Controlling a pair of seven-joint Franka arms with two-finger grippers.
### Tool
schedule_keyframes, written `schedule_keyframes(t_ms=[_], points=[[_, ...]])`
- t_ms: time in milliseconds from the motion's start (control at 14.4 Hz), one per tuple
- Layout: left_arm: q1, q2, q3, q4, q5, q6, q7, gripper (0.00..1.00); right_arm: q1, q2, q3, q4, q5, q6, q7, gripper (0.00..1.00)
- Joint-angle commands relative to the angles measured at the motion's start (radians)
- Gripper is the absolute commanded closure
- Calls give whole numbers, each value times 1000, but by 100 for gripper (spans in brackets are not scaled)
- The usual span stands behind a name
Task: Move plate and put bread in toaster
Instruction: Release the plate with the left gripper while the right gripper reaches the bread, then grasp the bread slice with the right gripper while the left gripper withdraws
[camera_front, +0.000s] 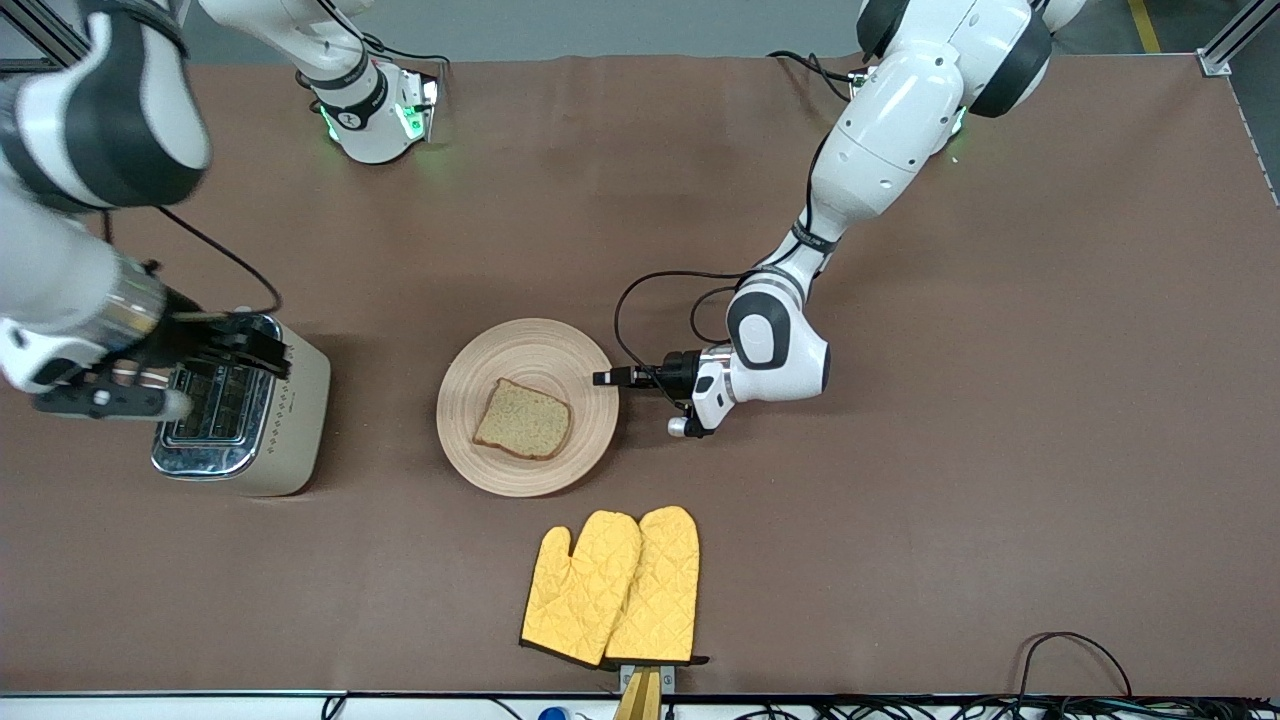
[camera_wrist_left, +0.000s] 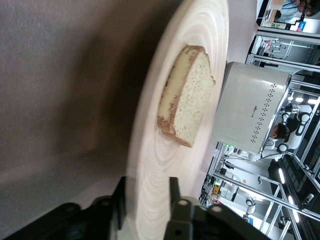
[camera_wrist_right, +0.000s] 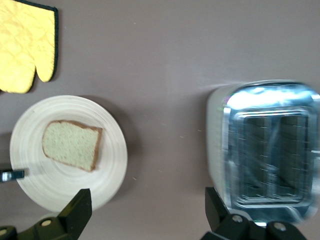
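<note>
Pale beige wood is what the left tool (camera_front: 606, 378) has reached: the round, shallow, ring-grooved wooden plate (camera_front: 575, 352) lies flat on the brown table (camera_front: 900, 500), and the tool comes in low and sideways at the rim on the edge toward the left arm's end. In the left wrist view its 2 fingers (camera_wrist_left: 174, 190) sit one above and one below that rim, close around it; whether they actually pinch the wood I cannot tell.

The tan-brown speckled slice of bread (camera_front: 523, 419) with its darker crust lies flat on the plate, slightly off centre on the part nearer the front camera. The cream-beige toaster with the chrome top (camera_front: 245, 405) stands toward the right arm's end of the table, well apart from the plate, its 2 slots running toward and away from the front camera.

The right tool (camera_front: 215, 340) hangs over the toaster with its fingers spread wide and nothing in them. So the plate lies between the 2 arms, and the slice is a sideways reach from the right tool, which is well short of it. Judging from this, the plate has already been moved and the slice comes next.

A pair of yellow quilted oven mitts (camera_front: 612, 588) lies nearer the front camera than the plate.
</note>
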Motion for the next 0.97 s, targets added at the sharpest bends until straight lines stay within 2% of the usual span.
schedule_keyframes(t_ms=[0, 208, 347, 486, 625, 833, 903], points=[[-4, -17, -1, -3, -23, 50, 1, 0, 48, 41, -5, -35, 21, 81, 85, 0], [30, -46, 7, -33, 0, 47, -8, 0, 88, 92, -5, -39, 45, 138, 111, 0], [77, -89, 8, -82, 73, 46, -48, 0, 112, 138, -5, -40, 45, 176, 114, 0], [122, -129, 8, -122, 237, 46, -137, 0, 157, 182, -5, -71, 48, 261, 115, 0], [156, -202, 17, -174, 413, 46, -252, 0, 175, 205, -5, -149, 55, 384, 120, 0], [301, -398, 28, -328, 739, 3, -348, 0, 222, 224, -5, -232, 65, 490, 232, 0], [343, -450, 28, -342, 860, -28, -417, 0, 236, 245, -5, -236, 65, 524, 264, 0]])
